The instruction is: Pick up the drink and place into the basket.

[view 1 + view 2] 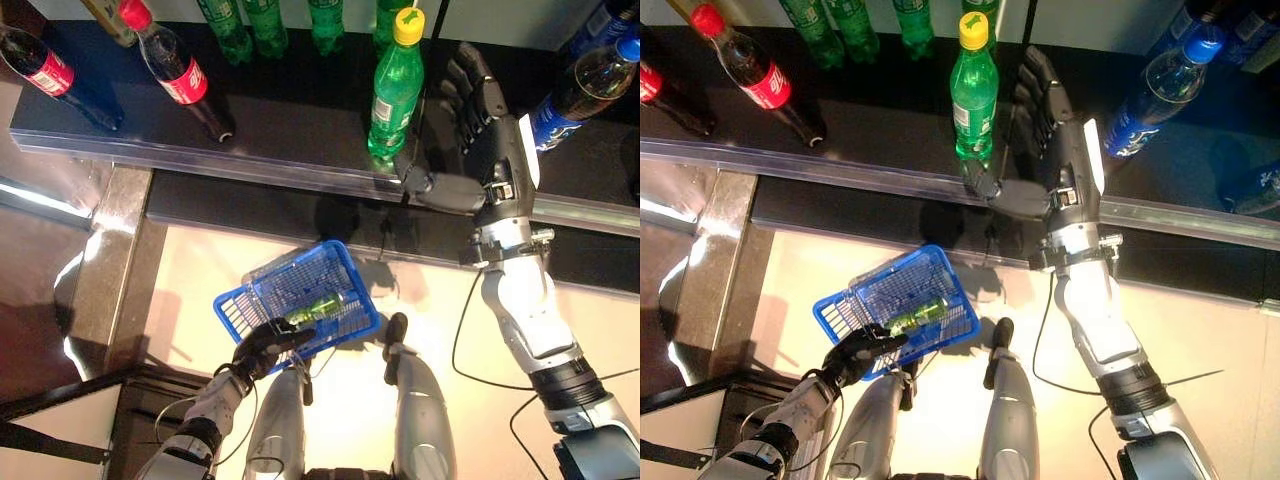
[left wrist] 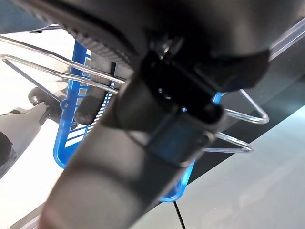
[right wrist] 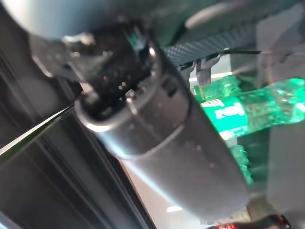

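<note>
On the shelf [image 1: 300, 130] ahead of me stands a soda bottle [image 1: 395, 85], just to the left of my right hand [image 1: 478, 110], whose thumb reaches toward the bottle. Two cola bottles [image 1: 175, 70] stand on the shelf well to the left, more bottles [image 1: 265, 20] stand behind in a row, and another bottle [image 1: 585, 85] is to the right of my hand. Below, nearer me, my left hand [image 1: 262, 345] holds the basket [image 1: 340, 262] at its near edge, with a green bottle [image 1: 315, 307] lying in it.
</note>
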Robot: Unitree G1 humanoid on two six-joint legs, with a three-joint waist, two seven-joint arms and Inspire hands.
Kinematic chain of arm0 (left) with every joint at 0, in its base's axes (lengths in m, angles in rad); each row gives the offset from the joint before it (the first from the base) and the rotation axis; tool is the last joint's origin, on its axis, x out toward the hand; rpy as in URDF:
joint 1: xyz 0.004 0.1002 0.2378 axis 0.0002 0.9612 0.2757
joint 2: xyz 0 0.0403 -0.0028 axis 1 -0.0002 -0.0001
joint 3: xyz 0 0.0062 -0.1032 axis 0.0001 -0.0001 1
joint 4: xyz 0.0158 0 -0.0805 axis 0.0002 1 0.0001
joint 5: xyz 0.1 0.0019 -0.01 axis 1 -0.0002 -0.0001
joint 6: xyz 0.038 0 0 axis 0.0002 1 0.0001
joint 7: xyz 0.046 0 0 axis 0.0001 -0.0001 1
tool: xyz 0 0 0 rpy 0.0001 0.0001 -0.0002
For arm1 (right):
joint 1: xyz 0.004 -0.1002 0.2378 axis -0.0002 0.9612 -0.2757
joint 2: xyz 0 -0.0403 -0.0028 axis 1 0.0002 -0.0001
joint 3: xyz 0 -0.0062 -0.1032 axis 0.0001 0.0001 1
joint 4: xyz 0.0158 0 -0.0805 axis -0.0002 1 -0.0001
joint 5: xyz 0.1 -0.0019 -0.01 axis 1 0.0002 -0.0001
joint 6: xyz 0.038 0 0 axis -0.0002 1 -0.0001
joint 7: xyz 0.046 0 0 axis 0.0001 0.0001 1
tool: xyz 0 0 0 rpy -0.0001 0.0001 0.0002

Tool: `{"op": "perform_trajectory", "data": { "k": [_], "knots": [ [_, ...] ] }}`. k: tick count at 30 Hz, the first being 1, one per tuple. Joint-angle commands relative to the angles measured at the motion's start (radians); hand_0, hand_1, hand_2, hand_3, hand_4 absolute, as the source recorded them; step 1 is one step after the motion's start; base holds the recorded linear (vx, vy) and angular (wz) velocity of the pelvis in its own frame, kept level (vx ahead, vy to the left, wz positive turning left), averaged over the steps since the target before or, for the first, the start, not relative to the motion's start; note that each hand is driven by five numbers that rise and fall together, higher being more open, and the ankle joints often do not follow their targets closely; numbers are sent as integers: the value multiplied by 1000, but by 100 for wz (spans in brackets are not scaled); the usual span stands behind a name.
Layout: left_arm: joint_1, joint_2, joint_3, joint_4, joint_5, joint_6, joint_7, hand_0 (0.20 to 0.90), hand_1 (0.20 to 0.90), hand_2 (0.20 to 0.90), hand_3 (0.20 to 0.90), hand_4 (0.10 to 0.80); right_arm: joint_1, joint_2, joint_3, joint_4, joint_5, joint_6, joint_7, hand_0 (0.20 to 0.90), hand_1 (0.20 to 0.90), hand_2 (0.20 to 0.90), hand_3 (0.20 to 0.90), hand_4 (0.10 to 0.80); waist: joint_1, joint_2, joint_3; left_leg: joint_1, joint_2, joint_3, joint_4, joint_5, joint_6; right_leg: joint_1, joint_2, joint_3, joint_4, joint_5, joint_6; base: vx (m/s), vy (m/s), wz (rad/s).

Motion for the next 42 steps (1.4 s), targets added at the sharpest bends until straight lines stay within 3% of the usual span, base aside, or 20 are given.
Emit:
{"op": "perform_trajectory", "data": {
  "k": [1, 20, 39, 40, 41, 42],
  "knots": [
    [141, 92, -24, -94, 31, 16, -63, 300, 300, 300, 200, 100, -109, -9, -60, -50, 49, -40, -2, 900, 900, 900, 900, 800, 30, -14, -43, -76, -18, -56, 10, 94, 51, 119, -53, -7, 24, -92, 76, 23, -33, 7],
    [119, 115, -75, -119, 57, 63, -69, 300, 300, 300, 200, 100, -374, -52, 34, 206, 84, 126, 6, 900, 900, 900, 900, 800, 79, 3, -33, -67, -27, -71, 17, 92, 54, 135, -65, -23, 32, -95, 71, 8, -6, 4],
    [100, 123, -109, -115, 63, 79, -83, 300, 300, 300, 200, 100, -490, -9, 91, 343, 264, 201, 105, 900, 900, 900, 900, 800, 108, 14, -29, -57, -38, -80, 12, 89, 56, 134, -76, -32, 45, -98, 72, 2, 0, 1],
    [97, 121, -114, -114, 62, 78, -83, 300, 300, 300, 200, 100, -494, 4, 94, 351, 301, 203, 118, 799, 799, 799, 782, 682, 109, 16, -28, -57, -39, -80, 11, 88, 56, 133, -78, -32, 47, -99, 72, 19, 12, 4],
    [97, 120, -117, -113, 62, 77, -84, 300, 300, 300, 200, 100, -494, 11, 94, 354, 314, 206, 122, 554, 554, 554, 496, 396, 110, 17, -28, -55, -39, -80, 10, 88, 55, 134, -79, -32, 48, -100, 72, 26, 15, 4],
    [97, 119, -120, -114, 62, 76, -84, 300, 300, 300, 200, 100, -493, 19, 92, 357, 318, 209, 125, 371, 371, 371, 282, 182, 110, 19, -28, -55, -40, -80, 10, 87, 55, 133, -80, -31, 49, -101, 72, 0, 0, 0]
  ]
}}
